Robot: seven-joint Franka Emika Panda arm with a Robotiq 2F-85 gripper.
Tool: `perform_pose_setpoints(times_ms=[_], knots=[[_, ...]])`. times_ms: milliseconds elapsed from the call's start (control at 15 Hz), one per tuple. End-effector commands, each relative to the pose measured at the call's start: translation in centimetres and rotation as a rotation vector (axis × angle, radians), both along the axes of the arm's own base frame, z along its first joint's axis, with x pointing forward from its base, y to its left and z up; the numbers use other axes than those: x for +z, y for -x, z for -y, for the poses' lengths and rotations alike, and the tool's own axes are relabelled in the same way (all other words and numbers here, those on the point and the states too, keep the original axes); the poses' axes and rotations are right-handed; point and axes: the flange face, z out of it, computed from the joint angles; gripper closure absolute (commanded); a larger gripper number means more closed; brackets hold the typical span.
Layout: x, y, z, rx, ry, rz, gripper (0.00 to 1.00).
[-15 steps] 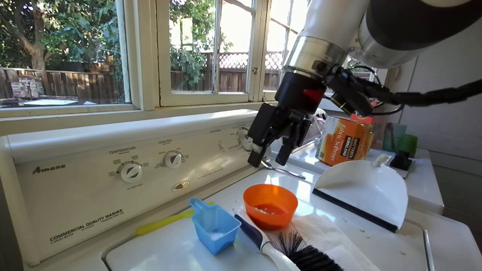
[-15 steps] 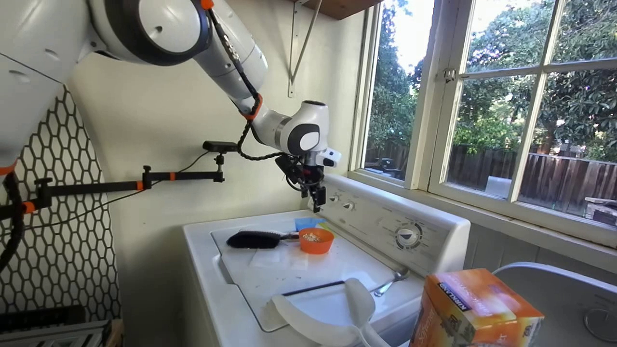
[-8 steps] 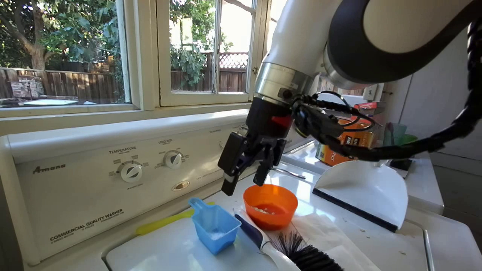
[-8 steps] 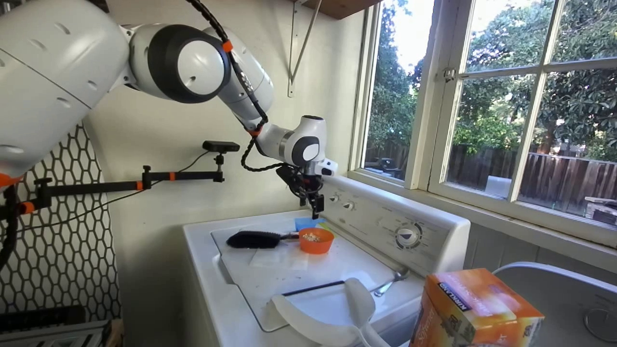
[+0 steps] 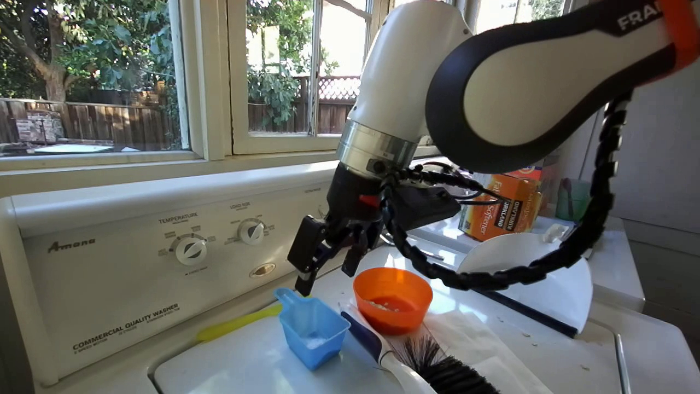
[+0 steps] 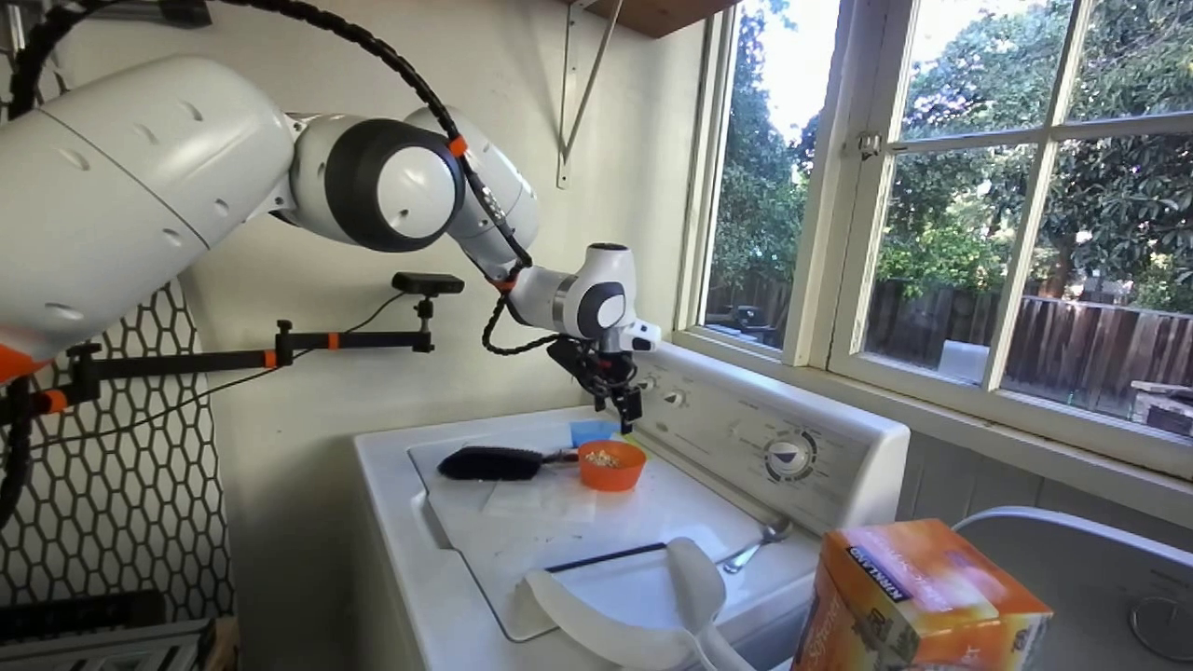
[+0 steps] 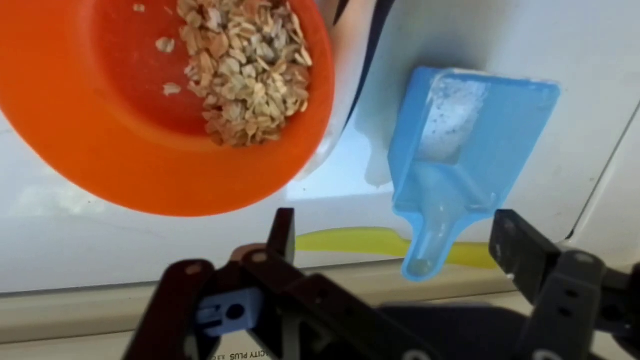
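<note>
My gripper [image 7: 392, 226] is open and empty. In the wrist view its black fingers stand on either side of the handle of a light blue scoop [image 7: 505, 130], apart from it. The scoop holds white powder and sits upright on the washer lid. In an exterior view the gripper [image 5: 327, 278] hangs just above and behind the scoop [image 5: 314, 335]. An orange bowl [image 7: 165, 185] with oat flakes [image 7: 245, 75] stands beside the scoop. The bowl also shows in both exterior views [image 5: 392, 298] [image 6: 610, 473]. A yellow-green utensil [image 7: 350, 240] lies under the line of the scoop's handle.
A black-bristled brush [image 5: 456, 377] lies by the bowl. The washer's control panel [image 5: 136, 273] rises behind the gripper. A white dustpan [image 5: 547, 279], a metal spoon [image 6: 755, 545] and an orange fabric softener box [image 6: 932, 596] stand or lie farther along.
My open gripper has moved down and across, past the orange bowl to the blue scoop's handle. The scoop, bowl and other objects have not moved.
</note>
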Motion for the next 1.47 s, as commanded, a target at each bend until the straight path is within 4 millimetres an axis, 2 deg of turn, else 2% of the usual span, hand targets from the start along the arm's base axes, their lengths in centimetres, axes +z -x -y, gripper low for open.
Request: perform_pose_setpoints(times_ms=[0,400,1400], knots=[[-1.0,-1.2,-1.5,0.0,0.025,0.044,0.0],[-1.9,-2.2,-2.0,0.013,0.035,0.058,0.0],[-1.6,-3.0,0.0,0.093,0.043,-0.023,0.0]])
